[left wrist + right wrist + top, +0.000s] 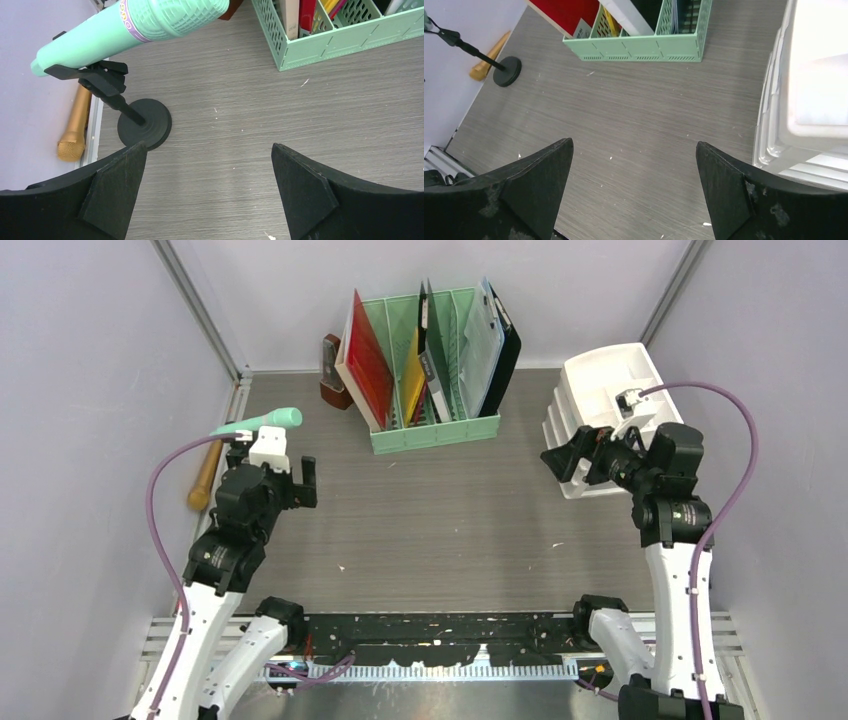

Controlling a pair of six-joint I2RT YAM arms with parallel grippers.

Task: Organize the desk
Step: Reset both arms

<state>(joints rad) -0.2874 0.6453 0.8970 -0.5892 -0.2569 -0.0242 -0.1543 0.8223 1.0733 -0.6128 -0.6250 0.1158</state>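
- Black-fingered left gripper (207, 147) is standing wide apart and holding nothing, hanging over the worktop (225, 115) near the black stand (145, 124) that is carrying a mint-green microphone (135, 25).
- Right gripper (634, 145) is likewise gaping empty, hovering just beside the white drawer unit (809, 100).
- Grey wood-grain worktop is lying mostly bare across its middle, with folders sitting upright in the mint-green file rack (435, 430) at the back.
- Organising is looking nearly finished; a gold microphone (74, 131) lying against the left wall is probably waiting to be put away.
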